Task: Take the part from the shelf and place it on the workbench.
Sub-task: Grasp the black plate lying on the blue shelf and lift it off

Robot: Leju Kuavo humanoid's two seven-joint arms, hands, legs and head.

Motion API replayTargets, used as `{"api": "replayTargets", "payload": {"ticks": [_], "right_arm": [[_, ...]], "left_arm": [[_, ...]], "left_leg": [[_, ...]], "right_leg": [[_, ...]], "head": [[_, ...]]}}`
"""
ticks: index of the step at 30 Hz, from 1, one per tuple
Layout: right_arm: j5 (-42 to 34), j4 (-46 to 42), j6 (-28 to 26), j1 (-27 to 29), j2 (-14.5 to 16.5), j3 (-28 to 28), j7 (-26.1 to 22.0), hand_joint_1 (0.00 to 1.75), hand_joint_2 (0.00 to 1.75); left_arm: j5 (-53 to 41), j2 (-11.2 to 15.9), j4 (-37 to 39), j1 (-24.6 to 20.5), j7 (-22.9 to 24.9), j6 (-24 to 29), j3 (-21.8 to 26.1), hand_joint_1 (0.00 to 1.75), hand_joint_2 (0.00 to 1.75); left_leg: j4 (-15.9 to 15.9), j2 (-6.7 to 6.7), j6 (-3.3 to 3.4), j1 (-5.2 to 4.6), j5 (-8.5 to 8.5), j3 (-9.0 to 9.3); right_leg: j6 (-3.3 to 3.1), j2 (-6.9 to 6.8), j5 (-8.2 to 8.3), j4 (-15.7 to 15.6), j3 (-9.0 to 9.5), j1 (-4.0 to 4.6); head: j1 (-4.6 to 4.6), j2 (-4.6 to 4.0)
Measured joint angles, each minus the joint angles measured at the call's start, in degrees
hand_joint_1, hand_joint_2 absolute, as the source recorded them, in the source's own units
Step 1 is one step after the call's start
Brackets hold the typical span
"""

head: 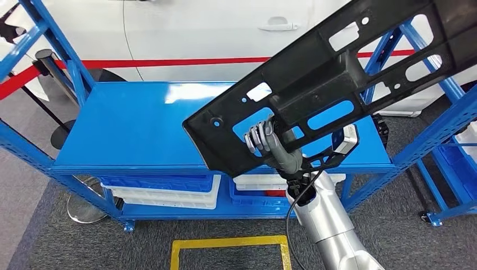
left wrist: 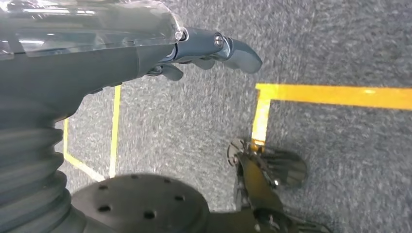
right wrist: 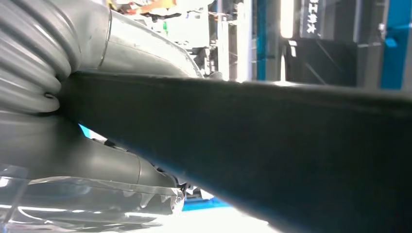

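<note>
Above shelf: black part [head: 337, 73] is in the air, carried by the right hand [head: 264, 140]; long, flat, full of cut-outs, tilted with its left end low over the right half of the top and its right end high, running out of the picture at far right.
Right hand: fingers come up through a cut-out near the part's low end and wrap its edge; gripping there probably because the holes give a hold on a wide flat panel. Right wrist view shows the part's dark edge [right wrist: 267, 145] running right against the hand [right wrist: 73, 150].
Left hand: left hand [left wrist: 204, 51] hangs over grey carpet, fingers open, nearly straight, nothing in them; looks idle, one hand carries the load.
Shelf: blue top [head: 135, 124] is bare under and left of the part, so likely the pick-up spot.
Task stage: part is off the shelf, not yet on the bench; judged mid-carry, backing away from the shelf with it comes next.
Risk: single grip near one end, long overhang to the right; part may swing or clip the blue frame [head: 444, 84] at right.
Surroundings: bins [head: 163, 188] on lower level, white car [head: 214, 28] at far side, yellow floor line [head: 230, 243] near the robot.
</note>
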Motion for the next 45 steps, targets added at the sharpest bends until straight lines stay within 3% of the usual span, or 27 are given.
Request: {"api": "replayTargets", "payload": {"ticks": [2, 5, 6, 7, 9, 11, 13, 15, 17, 18, 20, 22, 23, 24, 26, 27, 29, 30, 32, 34, 36, 37, 38, 40, 42, 44, 45], "right_arm": [[0.3, -0.6, 0.2, 0.3, -0.1, 0.0, -0.3, 1.75, 1.75], [1.2, -1.3, 0.7, 0.7, -0.3, 0.0, -1.1, 1.75, 1.75], [1.6, -1.5, 0.9, 0.9, -0.3, 0.0, -1.4, 1.75, 1.75], [1.9, -1.7, 1.1, 1.2, -0.3, 0.0, -1.6, 1.75, 1.75], [2.4, -2.2, 1.3, 1.9, -0.4, 0.0, -1.9, 1.75, 1.75], [2.6, -3.0, 1.3, 2.5, -0.4, 0.1, -2.0, 1.75, 1.75], [2.8, -4.1, 1.4, 2.8, -0.3, 0.3, -2.0, 1.75, 1.75], [2.9, -5.0, 1.8, 3.3, -0.3, 0.4, -2.0, 1.75, 1.75], [3.1, -5.4, 2.2, 4.0, -0.3, 0.5, -2.1, 1.75, 1.75], [3.1, -5.5, 2.4, 4.3, -0.3, 0.6, -2.1, 1.75, 1.75], [3.2, -5.6, 2.4, 4.5, -0.3, 0.9, -2.2, 1.75, 1.75], [3.1, -5.5, 2.4, 4.6, -0.3, 0.9, -2.4, 1.75, 1.75], [3.1, -5.4, 2.4, 4.6, -0.3, 0.9, -2.4, 1.75, 1.75], [3.1, -5.3, 2.4, 4.6, -0.3, 0.9, -2.4, 1.75, 1.75], [3.0, -5.2, 2.5, 4.6, -0.3, 0.9, -2.5, 1.75, 1.75], [2.9, -5.2, 2.6, 4.6, -0.3, 0.9, -2.5, 1.75, 1.75], [2.7, -5.2, 2.6, 4.5, -0.3, 0.9, -2.5, 1.75, 1.75], [2.6, -5.3, 2.6, 4.5, -0.3, 0.9, -2.5, 1.75, 1.75], [2.2, -5.4, 2.6, 4.6, -0.3, 0.9, -2.5, 1.75, 1.75], [1.9, -5.6, 2.6, 4.7, -0.4, 0.9, -2.4, 1.75, 1.75], [1.7, -5.8, 2.5, 4.9, -0.5, 0.9, -2.2, 1.75, 1.75], [1.6, -5.9, 2.5, 5.0, -0.5, 0.9, -2.1, 1.75, 1.75], [1.5, -6.0, 2.4, 5.1, -0.5, 0.9, -2.0, 1.75, 1.75], [1.3, -6.0, 2.4, 5.4, -0.5, 0.9, -1.8, 1.75, 1.75], [1.1, -6.3, 2.3, 5.4, -0.5, 0.9, -1.7, 1.75, 1.75], [0.9, -6.8, 2.3, 5.4, -0.5, 0.9, -1.5, 1.75, 1.75], [0.9, -7.0, 2.3, 5.3, -0.5, 0.9, -1.4, 1.75, 1.75]], "left_arm": [[0.0, 0.0, 0.0, 0.0, 0.1, 0.0, -0.1, 0.0, 1.75], [0.0, 0.1, 0.0, 0.0, 0.1, -0.1, -0.2, 0.0, 1.75], [-0.1, 0.1, 0.0, 0.0, 0.1, -0.1, -0.2, 0.0, 1.75], [-0.2, 0.1, 0.0, 0.0, 0.1, -0.2, -0.2, 0.0, 1.75], [-0.4, 0.1, 0.0, 0.0, 0.2, -0.2, -0.4, 0.0, 1.75], [-0.7, 0.1, 0.0, 0.0, 0.3, -0.4, -0.7, 0.0, 1.75], [-0.9, 0.1, 0.0, -0.1, 0.4, -0.6, -0.9, 0.0, 1.75], [-0.9, 0.1, 0.0, -0.1, 0.5, -0.8, -1.1, 0.0, 1.75], [-0.9, 0.1, 0.1, 0.0, 0.5, -0.8, -1.2, 0.0, 1.75], [-0.8, 0.2, 0.1, 0.0, 0.5, -0.8, -1.2, 0.0, 1.75], [-0.8, 0.3, 0.2, 0.0, 0.5, -0.8, -1.2, 0.0, 1.75], [-0.8, 0.4, 0.2, 0.0, 0.4, -0.7, -1.3, 0.0, 1.75], [-0.8, 0.4, 0.2, 0.0, 0.3, -0.7, -1.3, 0.0, 1.75], [-0.8, 0.4, 0.2, -0.1, 0.3, -0.7, -1.3, 0.0, 1.75], [-0.8, 0.5, 0.2, -0.1, 0.3, -0.7, -1.3, 0.0, 1.75], [-0.8, 0.6, 0.2, -0.1, 0.3, -0.8, -1.3, 0.0, 1.75], [-0.9, 0.7, 0.2, -0.3, 0.3, -0.8, -1.4, 0.0, 1.75], [-1.0, 0.7, 0.2, -0.4, 0.3, -0.9, -1.4, 0.0, 1.75], [-1.1, 0.7, 0.2, -0.5, 0.3, -0.9, -1.5, 0.0, 1.75], [-1.0, 0.7, 0.2, -0.6, 0.4, -0.9, -1.5, 0.0, 1.75], [-0.9, 0.8, 0.2, -0.6, 0.5, -0.9, -1.5, 0.0, 1.75], [-0.8, 0.8, 0.2, -0.5, 0.5, -0.9, -1.5, 0.0, 1.75], [-0.8, 0.8, 0.2, -0.5, 0.5, -0.9, -1.5, 0.0, 1.75], [-0.8, 0.8, 0.2, -0.5, 0.5, -0.9, -1.5, 0.0, 1.75], [-0.8, 0.8, 0.2, -0.5, 0.5, -0.9, -1.5, 0.0, 1.75], [-0.8, 0.8, 0.2, -0.5, 0.5, -0.9, -1.5, 0.0, 1.75], [-0.8, 0.8, 0.2, -0.5, 0.5, -0.9, -1.5, 0.0, 1.75]], "left_leg": [[-0.4, 0.28, 0.8, 0.24, 1.55, -0.9], [-0.6, 0.56, 1.51, 0.32, 3.55, -2.98], [-0.5, 0.59, 1.49, 0.32, 4.03, -3.63], [-0.5, 0.62, 1.45, 0.32, 4.48, -4.29], [-0.2, 0.65, 1.3, 0.32, 5.46, -5.89], [0.3, 0.63, 0.97, 0.32, 6.4, -7.42], [0.5, 0.56, 0.37, 0.2, 7.3, -8.35], [0.3, 0.51, -0.38, 0.17, 8.34, -8.64], [0.2, 0.43, -1.12, 0.29, 8.65, -8.98], [0.8, 0.38, -1.38, 0.35, 7.51, -9.44], [5.5, 0.34, -1.69, 0.46, 2.06, -10.99], [13.0, 0.34, -1.92, 0.46, -2.9, -12.4], [15.8, 0.34, -1.99, 0.46, -3.38, -12.45], [17.1, 0.34, -2.0, 0.46, -2.41, -11.76], [14.1, 0.34, -1.75, 0.45, 0.84, -7.73], [10.1, 0.34, -1.52, 0.34, 1.07, -4.36], [2.0, 0.3, -1.0, 0.06, -0.64, 1.1], [-0.2, 0.28, -0.74, -0.14, -1.49, 2.31], [-0.9, 0.4, -0.06, -0.14, -0.75, 1.76], [-1.2, 0.7, 0.86, 0.12, 0.8, 0.6], [-1.2, 0.9, 1.39, 0.22, 2.44, -1.11], [-1.1, 0.95, 1.42, 0.21, 3.23, -2.09], [-1.1, 0.97, 1.38, 0.21, 3.99, -3.13], [-0.8, 0.99, 1.2, 0.21, 5.37, -5.18], [-0.4, 0.94, 0.83, 0.15, 6.53, -6.89], [0.0, 0.87, 0.27, -0.02, 7.56, -7.88], [0.0, 0.86, -0.06, -0.07, 8.1, -8.1]], "right_leg": [[0.6, 0.1, -1.77, 0.9, -0.78, -0.12], [1.38, 0.1, -9.92, 8.6, -2.9, -0.3], [1.59, 0.09, -11.79, 11.7, -3.41, -0.33], [1.74, 0.09, -12.57, 14.2, -3.57, -0.36], [1.93, 0.09, -11.45, 15.9, -1.96, -0.5], [1.84, 0.09, -9.13, 10.9, 3.15, -0.68], [1.29, 0.15, -9.57, 3.1, 8.87, -0.49], [0.5, 0.26, -10.44, -0.6, 10.93, -0.08], [-0.5, 0.14, -9.41, -0.9, 10.22, -0.14], [-1.09, 0.01, -8.77, -1.0, 9.68, -0.22], [-1.99, -0.2, -7.3, -1.2, 8.19, -0.3], [-2.25, -0.21, -5.81, -1.1, 6.25, -0.12], [-2.24, -0.22, -5.06, -1.0, 5.19, -0.04], [-2.17, -0.24, -4.35, -0.8, 4.11, 0.02], [-1.93, -0.23, -3.07, -0.3, 2.1, 0.06], [-1.72, -0.2, -2.5, -0.1, 1.26, 0.13], [-1.13, -0.26, -1.35, 0.2, 0.3, 0.22], [-0.77, -0.34, -0.75, 0.2, 0.14, 0.2], [-0.03, -0.37, 0.1, -0.2, -0.03, 0.08], [0.52, -0.17, -2.89, 1.7, -0.93, -0.06], [0.9, -0.06, -9.23, 7.8, -2.53, -0.23], [1.07, -0.05, -11.55, 11.7, -3.18, -0.27], [1.2, -0.05, -12.33, 14.9, -3.41, -0.28], [1.22, -0.05, -10.16, 16.6, -1.67, -0.29], [0.88, -0.04, -8.17, 10.7, 4.12, -0.23], [0.27, 0.0, -9.68, 2.3, 10.28, 0.03], [-0.06, 0.03, -10.53, -0.1, 11.78, 0.23]], "head": [[0.12, 0.0], [0.46, 0.0], [0.46, 0.0], [0.47, 0.0], [0.46, 0.0], [0.46, 0.0], [0.42, 0.0], [0.48, 0.0], [0.61, 0.0], [0.57, 0.0], [0.39, 0.0], [0.26, 0.0], [0.26, 0.0], [0.25, 0.0], [0.24, 0.0], [0.24, -0.01], [0.3, -0.01], [0.28, -0.01], [0.23, 0.0], [0.34, 0.0], [0.56, 0.0], [0.63, 0.0], [0.64, 0.0], [0.64, 0.0], [0.64, 0.0], [0.58, 0.0], [0.59, 0.0]]}}
